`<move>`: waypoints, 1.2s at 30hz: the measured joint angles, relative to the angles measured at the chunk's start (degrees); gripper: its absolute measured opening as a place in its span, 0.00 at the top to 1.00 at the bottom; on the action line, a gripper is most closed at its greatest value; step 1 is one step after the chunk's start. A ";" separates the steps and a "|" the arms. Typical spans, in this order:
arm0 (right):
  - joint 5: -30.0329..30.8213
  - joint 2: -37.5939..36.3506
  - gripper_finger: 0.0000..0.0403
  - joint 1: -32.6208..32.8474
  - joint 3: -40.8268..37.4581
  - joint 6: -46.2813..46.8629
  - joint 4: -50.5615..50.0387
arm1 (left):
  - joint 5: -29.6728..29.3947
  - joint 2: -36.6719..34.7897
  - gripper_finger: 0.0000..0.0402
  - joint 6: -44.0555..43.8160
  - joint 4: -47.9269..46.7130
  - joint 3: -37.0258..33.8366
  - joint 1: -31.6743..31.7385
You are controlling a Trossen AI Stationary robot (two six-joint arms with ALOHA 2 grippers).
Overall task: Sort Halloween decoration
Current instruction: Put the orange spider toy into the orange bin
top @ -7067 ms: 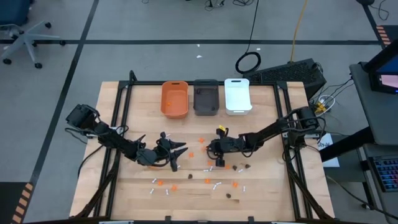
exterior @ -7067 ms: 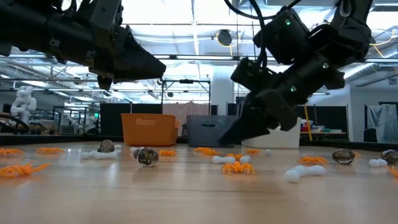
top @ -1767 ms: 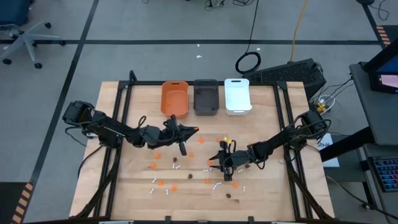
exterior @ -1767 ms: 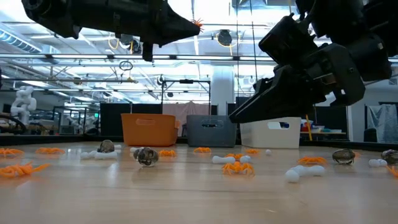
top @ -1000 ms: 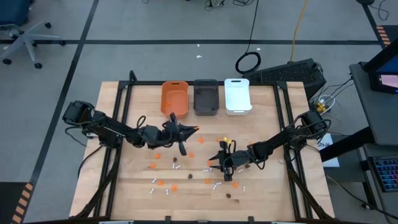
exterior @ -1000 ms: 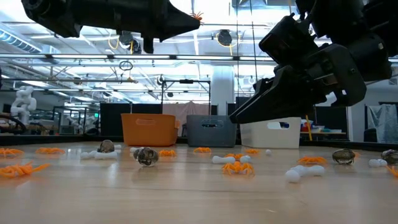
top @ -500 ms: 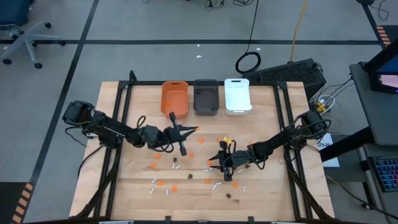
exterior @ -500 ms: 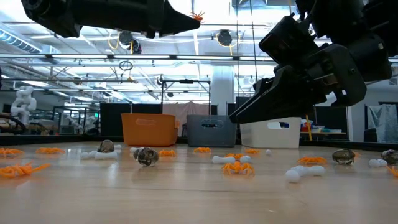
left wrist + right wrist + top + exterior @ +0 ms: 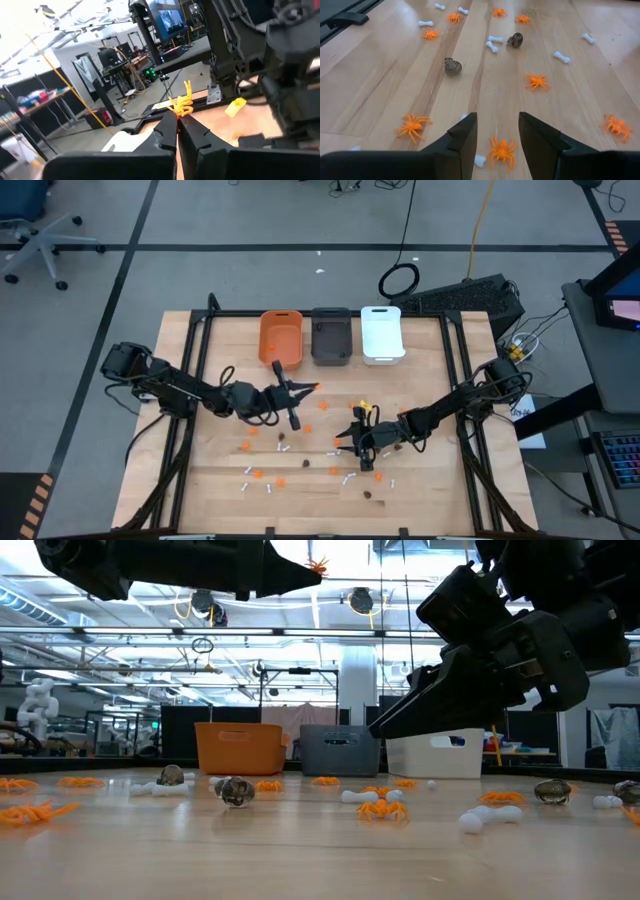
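Observation:
The Halloween decoration lies scattered over the wooden table point(image 9: 220, 480): orange spiders point(image 9: 535, 81), dark lumps point(image 9: 453, 66) and white bones point(image 9: 561, 56). My left gripper point(image 9: 311, 388) is raised high near the table's middle, just in front of the orange bin point(image 9: 281, 338), and is shut on one orange spider point(image 9: 181, 104). My right gripper point(image 9: 497, 125) hovers open and low right of centre, slanting down toward the table's left. Another orange spider point(image 9: 502, 149) lies on the wood below the gap between its fingers, untouched. My left gripper pinches the orange spider point(image 9: 318, 565) between its two fingertips point(image 9: 170, 131), only at their free ends. The fingers lie about level and point toward the table's right. The spider sticks out beyond the tips with its legs point(image 9: 187, 89) free, lifted well clear of the table.
Three bins stand side by side at the far edge: orange, dark grey point(image 9: 331, 335) and white point(image 9: 381, 333). Most loose pieces lie in the table's near half, between and in front of the two arms. A small yellow piece point(image 9: 362, 407) is fixed to the right gripper.
My left gripper has rolled about its own pointing line while rising and shifting across the table, and is now shut on the orange spider. My right gripper has risen a little, shifted across the table and opened wider.

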 joint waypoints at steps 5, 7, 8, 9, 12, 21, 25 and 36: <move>0.01 0.00 0.68 0.00 0.00 0.00 0.00 | -6.87 -1.24 1.00 -4.02 0.54 1.09 0.16; 0.00 0.00 0.68 0.00 0.00 0.00 -0.04 | -11.37 -2.85 1.00 -4.14 -2.68 1.84 0.79; 0.00 0.00 0.68 0.00 0.00 -0.01 -0.06 | -12.56 -3.72 1.00 -4.82 -4.90 2.40 1.44; 0.01 0.00 0.68 0.00 0.02 -0.02 -0.25 | -12.87 -4.67 1.00 -5.96 -7.54 3.03 2.34; 0.01 0.00 0.68 0.00 0.00 -0.19 -0.56 | -13.28 -8.26 1.00 -10.82 -16.42 4.12 6.13; 0.02 0.00 0.68 0.00 0.02 -0.63 -0.48 | -4.84 -15.57 1.00 -27.46 -44.57 6.40 24.19; 0.02 0.00 0.68 0.00 0.02 -0.67 -0.52 | 0.93 -14.08 1.00 -32.44 -51.86 6.45 31.23; 0.06 0.00 0.68 0.00 0.02 -0.45 -0.46 | 7.86 -6.54 1.00 -41.22 -56.55 6.41 36.06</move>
